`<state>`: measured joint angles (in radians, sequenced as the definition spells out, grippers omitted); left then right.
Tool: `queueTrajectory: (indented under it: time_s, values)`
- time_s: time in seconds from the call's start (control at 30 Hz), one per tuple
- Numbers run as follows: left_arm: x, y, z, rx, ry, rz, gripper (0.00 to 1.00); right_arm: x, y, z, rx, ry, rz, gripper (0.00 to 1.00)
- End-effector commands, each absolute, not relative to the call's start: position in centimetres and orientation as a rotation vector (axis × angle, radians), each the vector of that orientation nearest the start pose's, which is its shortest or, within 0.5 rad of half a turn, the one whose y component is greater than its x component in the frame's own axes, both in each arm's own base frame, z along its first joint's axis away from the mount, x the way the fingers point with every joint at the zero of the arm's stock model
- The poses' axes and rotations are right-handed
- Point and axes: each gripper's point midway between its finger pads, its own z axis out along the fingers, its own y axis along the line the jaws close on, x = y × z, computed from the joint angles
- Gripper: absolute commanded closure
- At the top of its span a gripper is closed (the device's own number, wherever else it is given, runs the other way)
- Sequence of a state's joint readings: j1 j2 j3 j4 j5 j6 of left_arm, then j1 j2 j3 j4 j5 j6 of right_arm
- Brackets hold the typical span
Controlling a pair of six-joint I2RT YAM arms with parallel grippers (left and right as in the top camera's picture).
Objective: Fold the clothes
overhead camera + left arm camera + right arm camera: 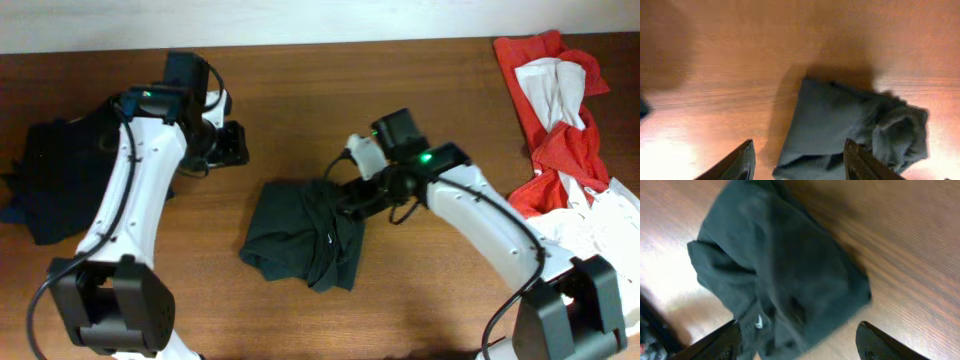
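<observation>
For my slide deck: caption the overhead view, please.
Left pincer and right pincer open near a folded dark garment; dark pile left, red-and-white clothes right.

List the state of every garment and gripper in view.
Dark shirt: roughly folded into a bundle, lying free.
Dark pile: heaped at the left edge.
Red and white clothes: crumpled at the right, unfolded.
Left gripper: open, empty.
Right gripper: open, empty, above the dark shirt.
</observation>
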<state>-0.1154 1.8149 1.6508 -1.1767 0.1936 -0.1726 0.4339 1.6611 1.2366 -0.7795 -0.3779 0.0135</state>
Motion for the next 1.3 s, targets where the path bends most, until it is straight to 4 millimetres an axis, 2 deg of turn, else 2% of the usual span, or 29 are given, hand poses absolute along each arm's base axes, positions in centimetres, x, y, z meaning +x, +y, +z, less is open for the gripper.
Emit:
queueTrajectory:
  time_s: [0.0, 0.07, 0.2, 0.23, 0.3, 0.33, 0.37, 0.4, 0.43, 0.47, 0.6, 0.63, 0.7, 0.8, 0.87, 0.93, 1.07, 1.17, 1.27]
  values:
    - [36.4, -9.9, 10.1, -0.009, 2.978, -0.537, 0.43, 32.5, 22.7, 9.5, -0.668, 2.721, 0.490, 0.26]
    - [35.9, -10.6, 8.5, 0.008, 2.970, -0.601, 0.43, 32.7, 23.2, 8.6, -0.665, 2.725, 0.476, 0.39]
    - [35.2, -11.2, 5.5, 0.029, 2.950, -0.636, 0.43, 33.4, 22.5, 6.7, -0.554, 2.785, 0.392, 0.69]
    - [34.9, -11.4, 4.5, 0.044, 2.944, -0.635, 0.41, 33.4, 22.3, 6.3, -0.539, 2.800, 0.374, 0.84]
    - [34.3, -11.8, 3.2, 0.065, 2.943, -0.637, 0.40, 33.4, 20.4, 5.5, -0.419, 2.855, 0.252, 0.92]
    - [33.7, -12.0, 2.5, 0.074, 2.952, -0.638, 0.40, 33.2, 18.1, 5.1, -0.265, 2.911, 0.132, 0.92]
    - [33.1, -12.0, 2.0, 0.074, 2.963, -0.638, 0.40, 32.8, 16.8, 4.9, -0.187, 2.944, 0.074, 0.82]
    - [32.8, -12.0, 1.7, 0.074, 2.969, -0.637, 0.40, 32.4, 16.0, 4.8, -0.137, 2.970, 0.050, 0.62]
    - [32.6, -11.9, 1.4, 0.073, 2.975, -0.633, 0.40, 32.2, 15.5, 4.7, -0.120, 2.989, 0.045, 0.54]
    - [32.4, -11.9, 1.2, 0.072, 2.978, -0.633, 0.40, 32.0, 15.0, 4.7, -0.107, 3.005, 0.032, 0.50]
    - [31.9, -11.8, 0.8, 0.068, 2.996, -0.627, 0.40, 30.8, 13.4, 4.6, -0.064, 3.071, -0.004, 0.50]
    - [31.6, -11.7, 0.8, 0.065, 3.006, -0.626, 0.40, 30.5, 13.6, 5.0, -0.059, 3.085, 0.026, 0.50]
    - [31.3, -11.2, 0.5, 0.057, 3.028, -0.583, 0.39, 30.6, 14.9, 7.0, -0.076, 3.071, 0.160, 0.49]
    - [31.2, -10.6, 0.3, 0.052, 3.039, -0.530, 0.39, 31.8, 17.4, 10.9, -0.145, 2.976, 0.345, 0.48]
    - [31.3, -10.6, 0.3, 0.052, 3.039, -0.530, 0.39, 32.7, 18.7, 13.2, -0.206, 2.899, 0.420, 0.44]
    - [31.3, -10.7, 0.3, 0.052, 3.038, -0.531, 0.39, 33.4, 19.7, 14.5, -0.226, 2.855, 0.467, 0.40]
    - [31.4, -10.7, 0.3, 0.053, 3.031, -0.530, 0.39, 32.9, 21.6, 14.6, -0.281, 2.842, 0.542, 0.41]
    - [31.4, -10.7, 0.3, 0.053, 3.031, -0.531, 0.39, 32.1, 23.1, 13.2, -0.329, 2.875, 0.532, 0.42]
    - [31.4, -10.8, 0.3, 0.057, 3.032, -0.531, 0.39, 32.1, 24.2, 11.0, -0.316, 2.919, 0.528, 0.45]
